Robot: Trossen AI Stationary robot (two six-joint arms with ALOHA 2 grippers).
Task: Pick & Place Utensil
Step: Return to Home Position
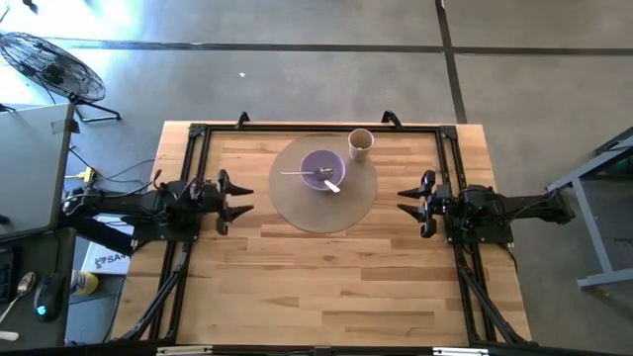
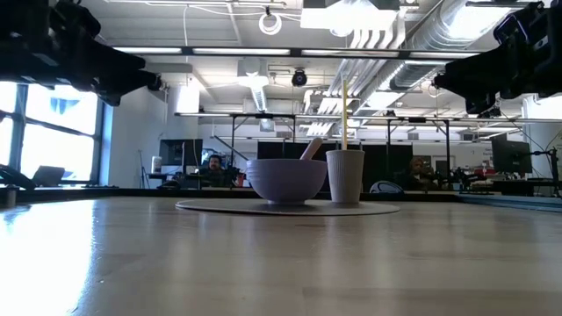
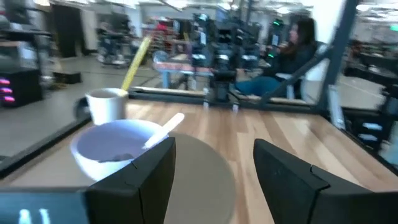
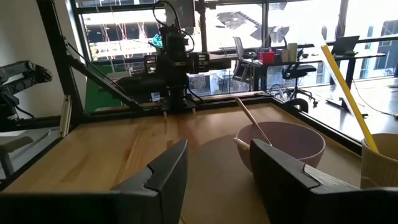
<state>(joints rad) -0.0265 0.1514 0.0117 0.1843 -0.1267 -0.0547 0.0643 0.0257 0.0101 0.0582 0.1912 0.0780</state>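
Note:
A lavender bowl (image 1: 322, 170) sits on a round grey mat (image 1: 324, 183) at the table's far middle. A white spoon (image 1: 333, 185) and a thin stick-like utensil (image 1: 300, 173) rest inside the bowl, leaning on its rim. A pale ribbed cup (image 1: 361, 143) with a yellow straw (image 2: 344, 114) stands on the mat beside the bowl. My left gripper (image 1: 243, 196) is open, raised at the table's left, left of the mat. My right gripper (image 1: 406, 201) is open, raised at the right, just right of the mat. In the wrist views the bowl (image 3: 115, 147) (image 4: 287, 144) lies ahead of each gripper.
A black frame (image 1: 321, 127) runs along the table's far edge and down both sides. Bare wood (image 1: 326, 277) fills the table's near half. People sit in the room beyond the table. A fan (image 1: 45, 64) stands on the floor off the far left corner.

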